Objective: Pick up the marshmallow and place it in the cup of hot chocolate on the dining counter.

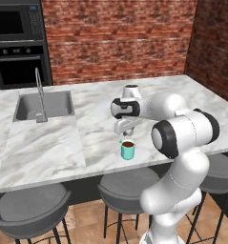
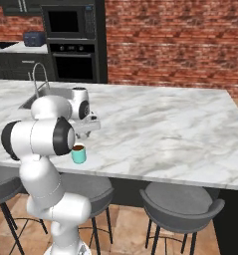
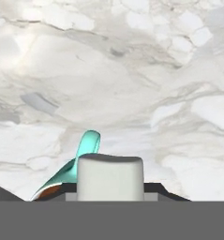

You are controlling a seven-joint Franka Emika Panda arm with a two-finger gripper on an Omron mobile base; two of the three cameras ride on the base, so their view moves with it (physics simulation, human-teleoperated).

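I had the marshmallow [image 3: 110, 177] clamped in the gripper [image 1: 126, 127], as far as the cramped hand view let me judge. It hung just above the cup of hot chocolate [image 1: 128, 149], near the worktop [image 1: 48, 147] front edge. Carry step; next, centring over the rim, then release.
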